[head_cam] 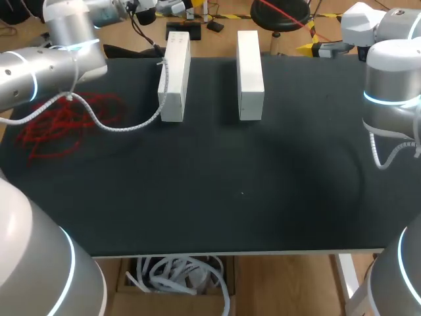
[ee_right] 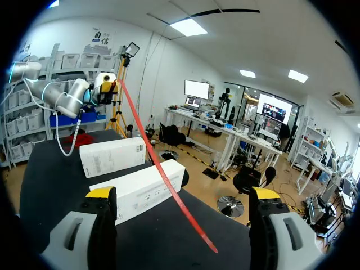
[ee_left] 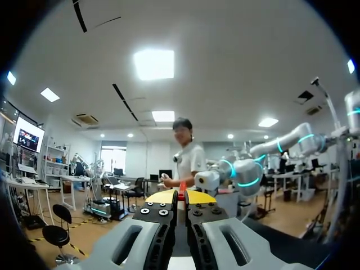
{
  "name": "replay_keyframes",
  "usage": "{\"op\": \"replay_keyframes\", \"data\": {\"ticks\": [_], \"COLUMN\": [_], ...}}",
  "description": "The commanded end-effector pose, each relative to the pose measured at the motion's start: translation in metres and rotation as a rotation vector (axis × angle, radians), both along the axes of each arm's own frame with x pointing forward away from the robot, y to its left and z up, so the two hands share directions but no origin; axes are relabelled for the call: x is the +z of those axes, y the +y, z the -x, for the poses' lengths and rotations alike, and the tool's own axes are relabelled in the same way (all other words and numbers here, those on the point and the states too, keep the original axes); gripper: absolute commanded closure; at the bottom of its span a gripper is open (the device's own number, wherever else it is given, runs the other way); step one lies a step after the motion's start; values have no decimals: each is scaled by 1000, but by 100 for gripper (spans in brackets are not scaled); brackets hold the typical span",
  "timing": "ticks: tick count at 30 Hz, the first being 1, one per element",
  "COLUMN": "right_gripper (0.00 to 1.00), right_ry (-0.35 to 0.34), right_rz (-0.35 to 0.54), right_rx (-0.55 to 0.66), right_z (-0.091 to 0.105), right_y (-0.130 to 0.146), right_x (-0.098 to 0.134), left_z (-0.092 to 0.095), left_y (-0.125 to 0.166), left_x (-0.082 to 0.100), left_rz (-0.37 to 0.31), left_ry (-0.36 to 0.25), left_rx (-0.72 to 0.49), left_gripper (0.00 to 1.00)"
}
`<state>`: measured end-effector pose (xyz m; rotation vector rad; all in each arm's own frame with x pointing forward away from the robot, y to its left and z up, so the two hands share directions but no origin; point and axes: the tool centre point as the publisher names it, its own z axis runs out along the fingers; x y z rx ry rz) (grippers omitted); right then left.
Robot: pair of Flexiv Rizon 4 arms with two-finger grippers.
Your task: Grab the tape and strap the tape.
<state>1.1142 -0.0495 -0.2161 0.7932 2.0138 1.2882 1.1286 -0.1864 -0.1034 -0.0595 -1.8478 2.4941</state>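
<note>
A long red tape (ee_right: 163, 174) runs taut through the air from my left gripper (ee_right: 107, 84) down between the fingers of my right gripper (ee_right: 183, 194). The right gripper stands wide open and neither finger touches the tape. Seen from the left wrist, my left gripper (ee_left: 181, 197) is shut on the red tape (ee_left: 181, 190), which shows as a sliver between the yellow tips. From above, the tape (head_cam: 283, 14) crosses beyond the table's far edge. A tangled red pile (head_cam: 62, 125) of tape lies on the black table at the left.
Two long white boxes (head_cam: 174, 76) (head_cam: 250, 66) lie side by side at the back middle of the table (head_cam: 230, 197). A white coiled cable (head_cam: 125, 126) sags from my left arm (head_cam: 39, 66) over the red pile. My right arm (head_cam: 391, 79) stands at the right edge.
</note>
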Motion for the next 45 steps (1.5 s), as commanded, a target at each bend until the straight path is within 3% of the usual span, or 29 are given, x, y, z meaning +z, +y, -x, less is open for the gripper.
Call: {"op": "replay_keyframes", "data": {"ticks": [1, 43, 44, 45], "right_gripper": [0, 0, 0, 0], "right_ry": [0, 0, 52, 46], "right_rz": [0, 0, 157, 102], "right_rx": [0, 0, -75, -98], "right_z": [0, 0, 0, -1], "right_y": [0, 0, -3, -5], "right_x": [0, 0, -4, -5], "left_z": [0, 1, 1, 1], "left_y": [1, 3, 3, 3], "left_x": [-1, -5, -5, -5], "left_rz": [30, 75, 75, 75], "left_ry": [8, 35, 35, 35], "left_rx": [10, 33, 33, 33], "left_gripper": [100, 100, 100, 100]}}
